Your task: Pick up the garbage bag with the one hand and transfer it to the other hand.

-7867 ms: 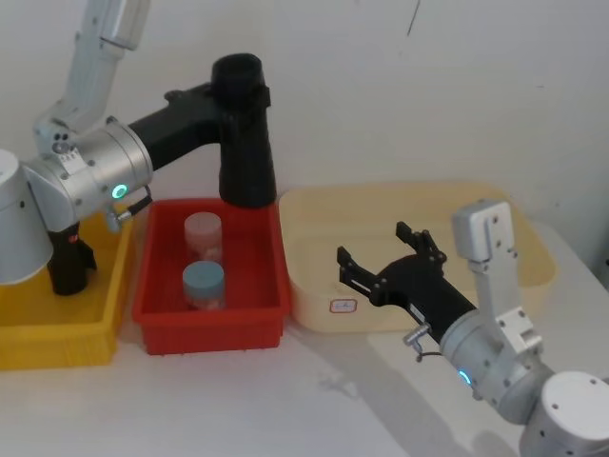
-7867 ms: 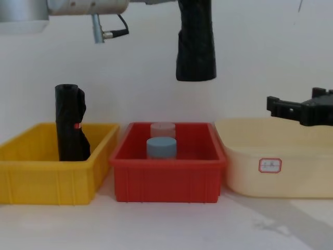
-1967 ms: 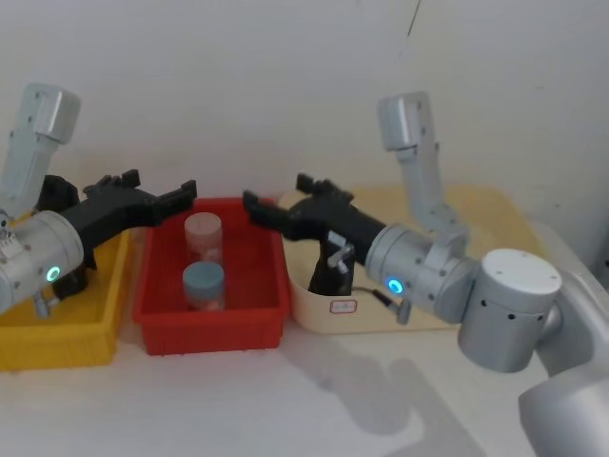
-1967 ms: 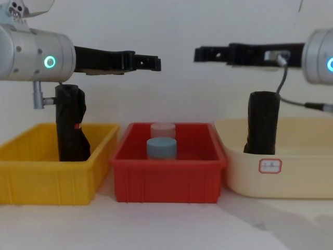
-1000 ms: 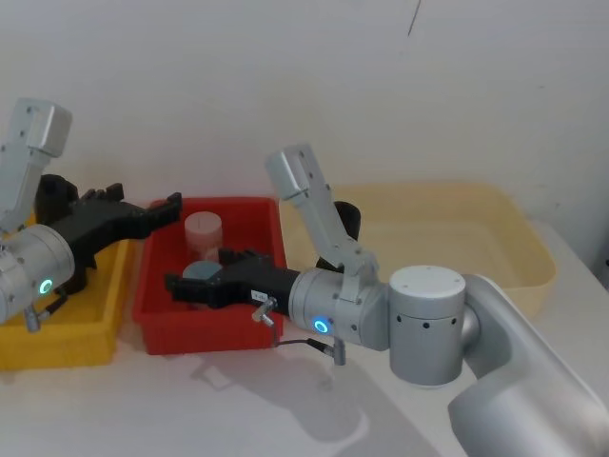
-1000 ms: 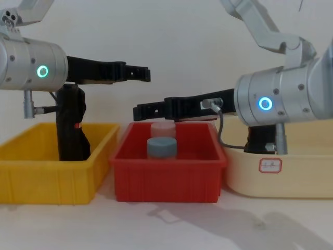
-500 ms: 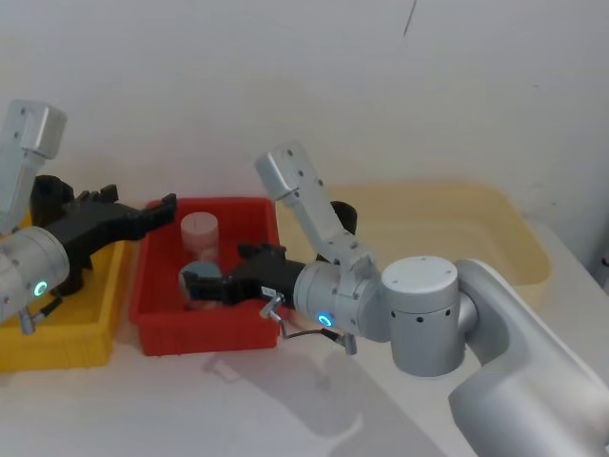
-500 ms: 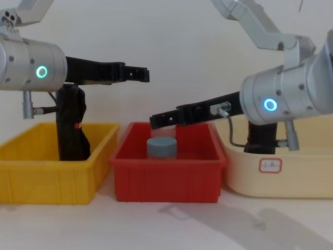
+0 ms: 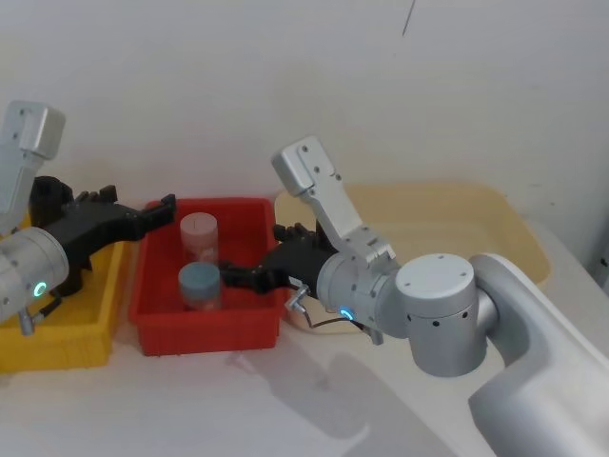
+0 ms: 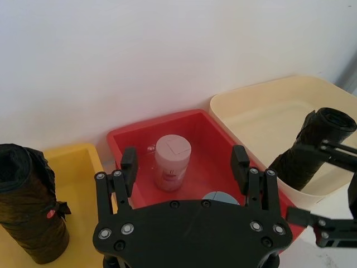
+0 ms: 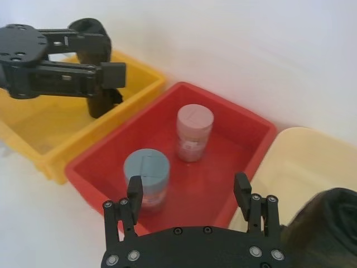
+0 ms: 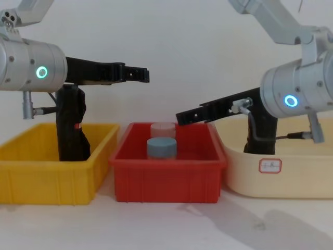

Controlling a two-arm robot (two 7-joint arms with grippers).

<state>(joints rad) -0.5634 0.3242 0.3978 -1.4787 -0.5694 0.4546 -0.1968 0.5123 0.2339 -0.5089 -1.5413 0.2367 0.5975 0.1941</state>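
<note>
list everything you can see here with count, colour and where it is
bins: 3, side by side on the table; yellow bin on the left, red bin in the middle, cream bin on the right
garbage bag: 1, plain black, in the cream bin near its left end
lumpy roll: 1, black with a small red mark, upright in the yellow bin
jars: 2, in the red bin; pink-capped jar behind, blue-capped jar in front
label: 1, white with red border, on the cream bin's front
table: 1, white
left gripper: 1, black, open, above the red bin's left edge
right gripper: 1, black, open, over the red bin's right side
</note>
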